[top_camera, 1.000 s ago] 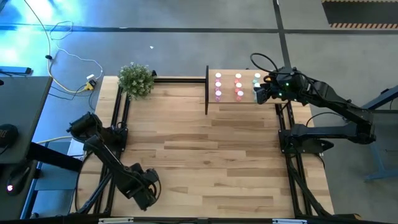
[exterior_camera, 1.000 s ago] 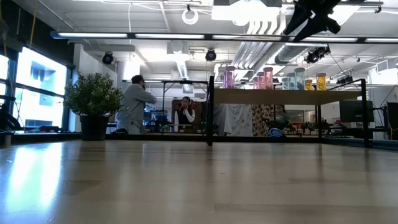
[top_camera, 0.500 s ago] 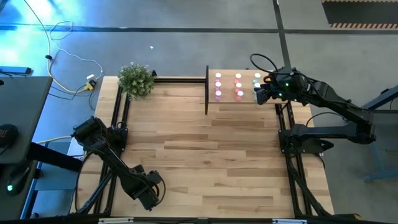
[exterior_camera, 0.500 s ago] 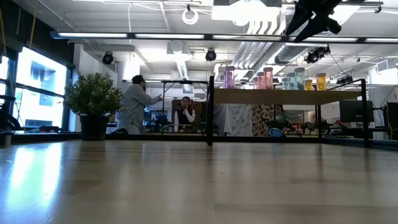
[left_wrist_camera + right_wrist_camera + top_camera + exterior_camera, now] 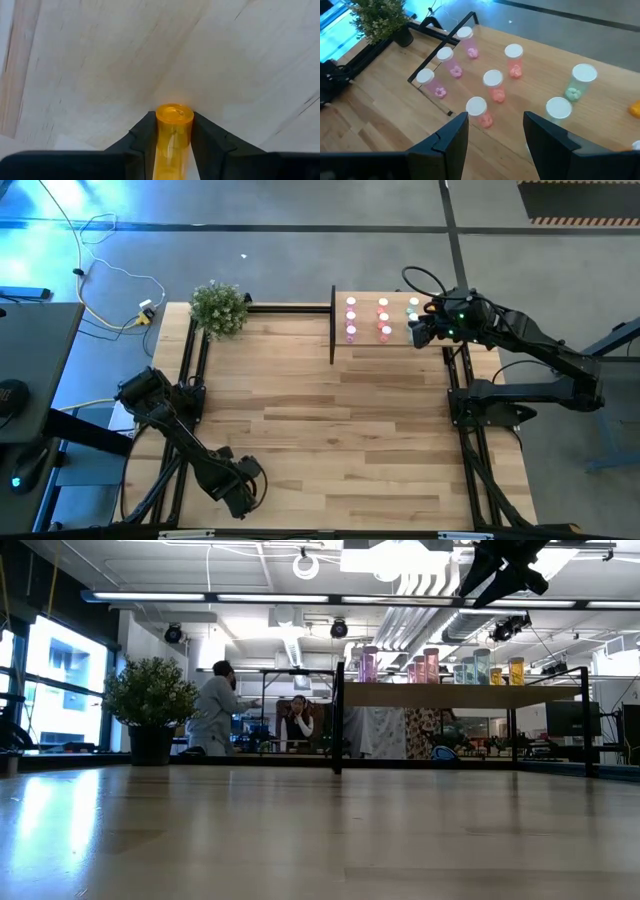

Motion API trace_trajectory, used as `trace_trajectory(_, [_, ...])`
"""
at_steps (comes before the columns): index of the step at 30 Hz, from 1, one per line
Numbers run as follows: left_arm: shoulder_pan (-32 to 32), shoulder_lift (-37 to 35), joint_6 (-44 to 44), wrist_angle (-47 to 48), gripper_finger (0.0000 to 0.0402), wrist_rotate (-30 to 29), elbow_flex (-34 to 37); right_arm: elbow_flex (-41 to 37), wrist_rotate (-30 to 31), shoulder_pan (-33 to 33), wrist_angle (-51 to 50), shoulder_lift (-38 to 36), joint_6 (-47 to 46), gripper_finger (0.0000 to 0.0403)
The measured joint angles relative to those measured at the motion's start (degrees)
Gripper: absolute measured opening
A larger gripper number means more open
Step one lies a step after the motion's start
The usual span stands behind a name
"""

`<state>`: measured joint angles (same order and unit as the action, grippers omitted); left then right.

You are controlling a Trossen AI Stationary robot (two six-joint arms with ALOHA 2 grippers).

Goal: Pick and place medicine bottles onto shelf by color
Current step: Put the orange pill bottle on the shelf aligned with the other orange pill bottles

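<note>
Fingers of the left gripper [image 5: 173, 142] were clamped tight on an orange bottle [image 5: 173, 135], one dark finger pressed to each side of it, its closed end pointing at the bare table [image 5: 340, 420]. From above, that gripper [image 5: 240, 488] sat at the table's near left corner, well apart from the shelf [image 5: 395, 340] at the far right.

On the shelf stood the other bottles [image 5: 492, 85], white-capped: a row of three pink ones nearest its dark edge panel [image 5: 332, 325], three red-pink ones in the next row, then three pale green ones, and two orange ones at the side farthest from the panel. Level across the table, they showed in a line along the shelf's top [image 5: 460, 695].

The right gripper [image 5: 495, 132] hovered above the shelf's side away from the panel, its fingers spread apart with nothing between them; from above it [image 5: 425, 330] hung just beside the green bottles.

A plant [image 5: 218, 308] stood at the table's far left corner, well apart from the shelf. Two people [image 5: 215, 710] were in the room beyond the table.
</note>
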<state>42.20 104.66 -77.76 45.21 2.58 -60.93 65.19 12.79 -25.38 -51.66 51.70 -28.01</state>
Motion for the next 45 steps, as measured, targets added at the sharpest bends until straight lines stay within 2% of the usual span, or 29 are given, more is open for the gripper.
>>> trace_trajectory(6, [-1.08, -0.24, -0.01, -2.02, 0.0092, 1.49, 0.0, 0.0, -2.73, 0.02, 0.0, 0.0, 0.0, 0.0181])
trace_trajectory(13, [-4.44, -1.15, 1.62, -10.86, 0.0093, 2.96, -0.11, 0.0, -10.45, 0.06, -0.02, 0.0, 0.82, 0.0181])
trace_trajectory(22, [-13.04, -4.92, 8.43, -27.53, 0.0093, 2.36, -0.18, 0.0, -17.24, 0.06, -0.02, -0.01, 4.21, 0.0181])
trace_trajectory(27, [-19.63, -6.67, 10.95, -36.79, 0.0093, 5.25, -0.24, 0.0, -22.86, 0.08, -0.02, -0.02, 6.38, 0.0181])
trace_trajectory(31, [-24.93, -7.19, 10.51, -45.59, 0.0093, 8.38, -0.2, 0.0, -24.96, 0.06, -0.02, -0.03, 8.03, 0.0181])
trace_trajectory(37, [-32.56, -7.19, 2.62, -57.99, 0.0093, 12.81, -0.2, 0.0, -28.33, 0.06, -0.02, -0.02, 10.04, 0.0181])
trace_trajectory(45, [-41.09, -7.19, -14.43, -65.58, 0.0093, 19.29, -0.2, 0.0, -37.75, 0.06, 0.15, -0.02, 26.31, 0.0181])
